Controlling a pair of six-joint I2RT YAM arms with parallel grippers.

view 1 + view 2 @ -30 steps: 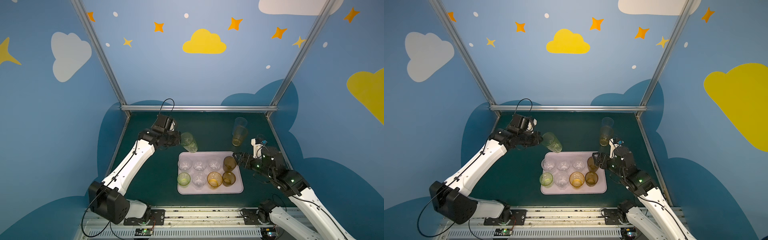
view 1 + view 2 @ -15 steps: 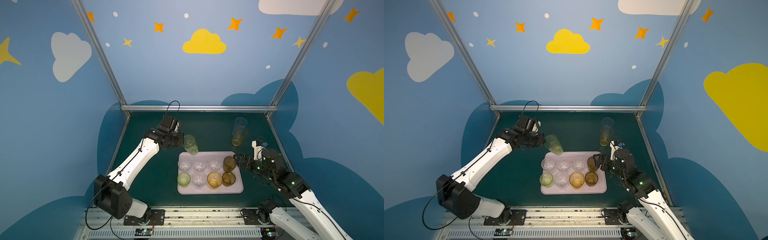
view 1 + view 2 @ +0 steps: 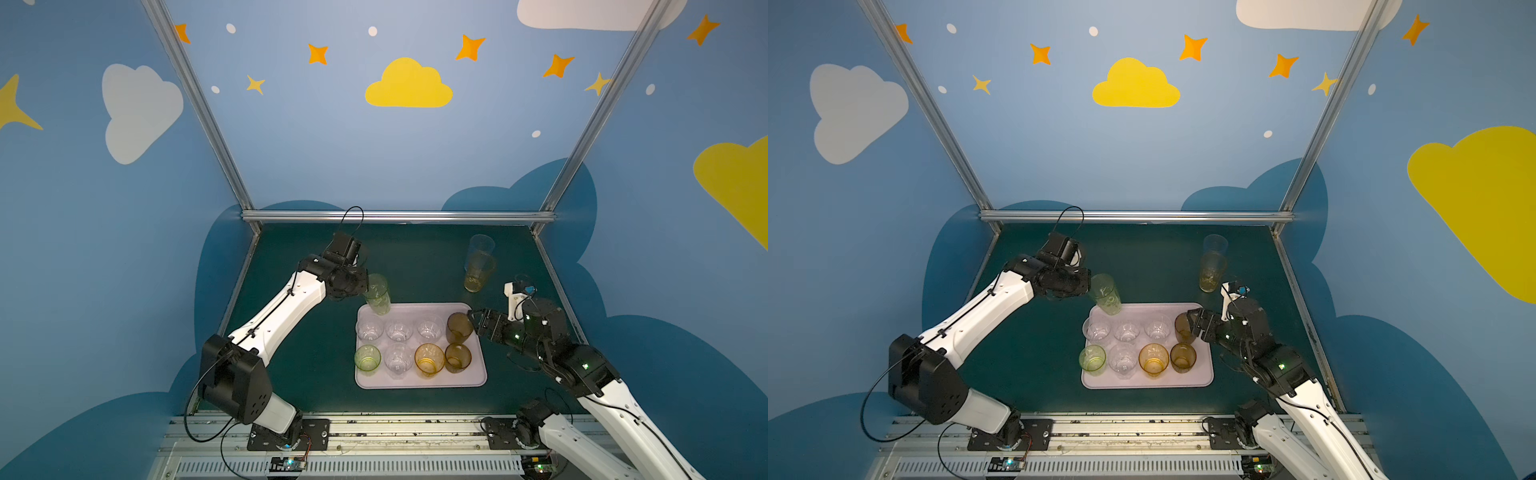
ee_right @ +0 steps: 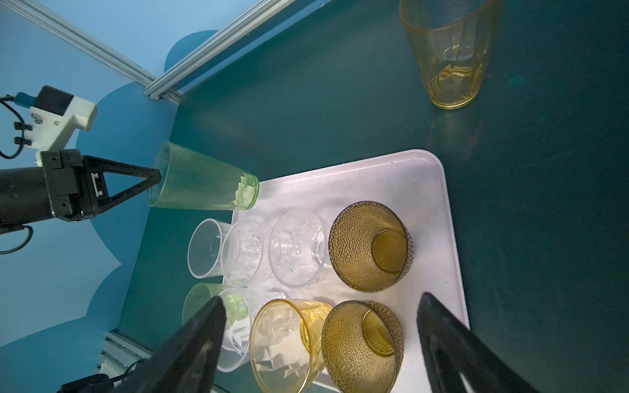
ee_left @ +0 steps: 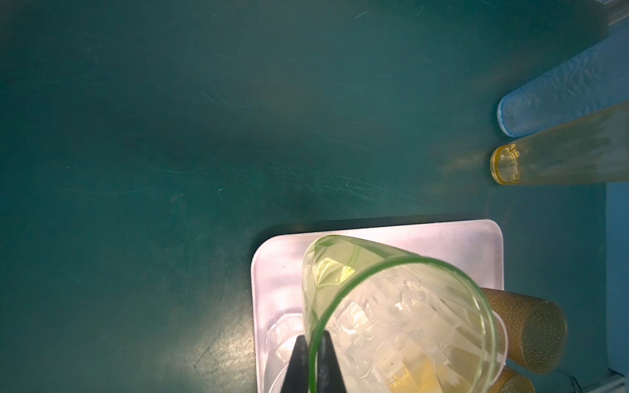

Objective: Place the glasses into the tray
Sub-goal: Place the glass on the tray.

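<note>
The left gripper (image 4: 156, 177) is clamped on the rim of the tall green glass (image 3: 377, 294). Over the last second it has carried that glass a little closer to the tray (image 3: 419, 379). The glass stands less steeply tilted than before, with its base now over the tray's far left corner. I cannot tell whether the base touches the tray. The right gripper (image 4: 321, 301) has barely shifted. Its jaws stand wide apart and empty at the tray's right edge, just beside the far brown glass (image 3: 459, 327).

Eight short glasses (image 3: 1126, 332) fill the tray in two rows of four. That leaves a bare strip along the tray's far edge, behind the far row, and a narrower one along its near edge. Beyond the tray's far right corner, the tall amber glass (image 3: 478, 272) stands on the green mat (image 3: 299, 365). The pale blue glass (image 3: 482, 246) is right behind it. Left of the tray the mat lies open up to the left arm.
</note>
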